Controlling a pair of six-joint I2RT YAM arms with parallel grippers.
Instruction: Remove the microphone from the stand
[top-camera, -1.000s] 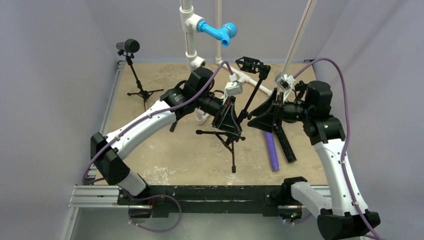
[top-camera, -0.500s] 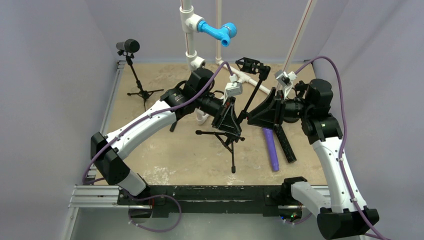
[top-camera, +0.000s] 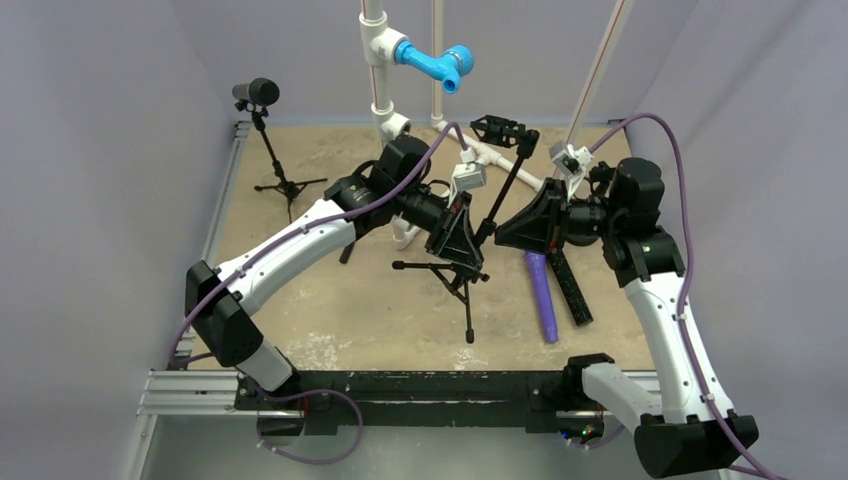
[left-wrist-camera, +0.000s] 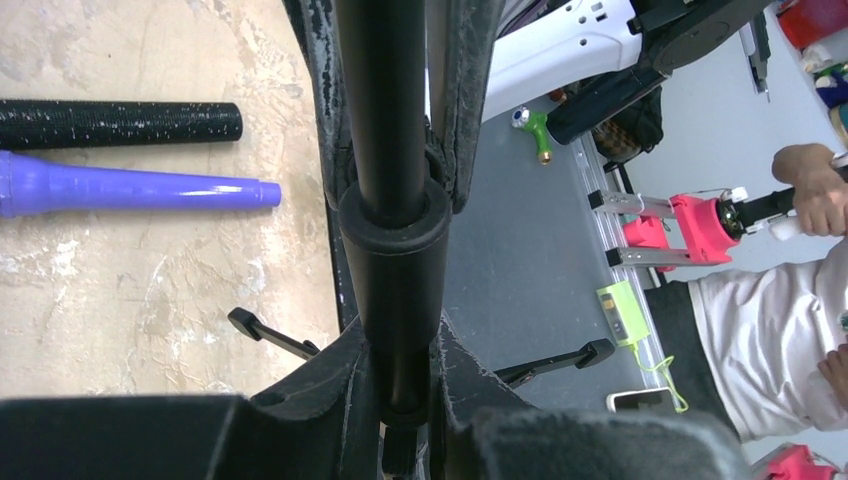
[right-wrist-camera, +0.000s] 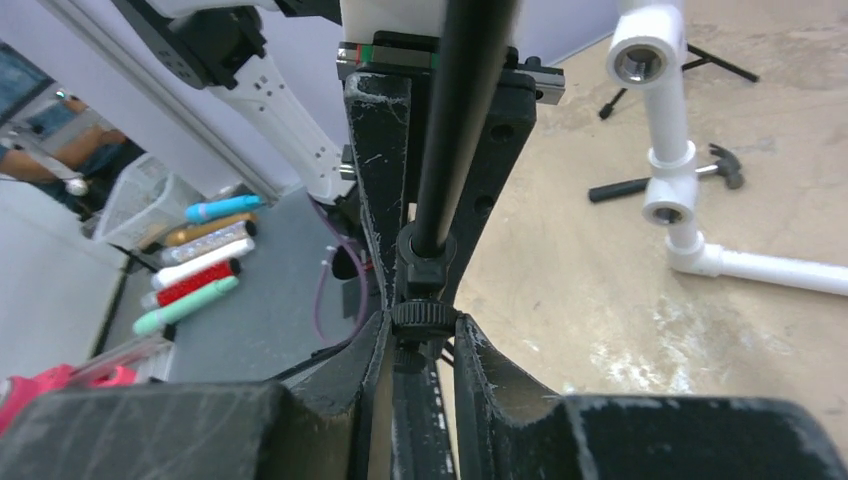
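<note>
One sandy tabletop (top-camera: 330, 310) carries everything, and both arms reach to its middle, where the tall stand (top-camera: 510, 180) leans on its tripod. The left end effector (top-camera: 462, 255) is clenched on the lower pole of the stand, at a thick collar, and holds it firm. The right end effector (top-camera: 503, 228) is what just changed. A second ago it hung beside the pole with the jaws apart. Now it has moved in, and the jaws are clenched on the thin upper rod, right at a small knurled knob (right-wrist-camera: 420, 315). So the stand is now held in two places, which I judge is preparation for work at its top. The clip (top-camera: 497, 128) there is dark, and I cannot tell if a microphone sits inside it. The only microphone (top-camera: 258, 92) I see clearly is on a small stand (top-camera: 280, 170) in the far left corner, well apart from both arms. A purple tube (top-camera: 541, 295) and a black tube (top-camera: 572, 290) lie flat near the right arm.
</note>
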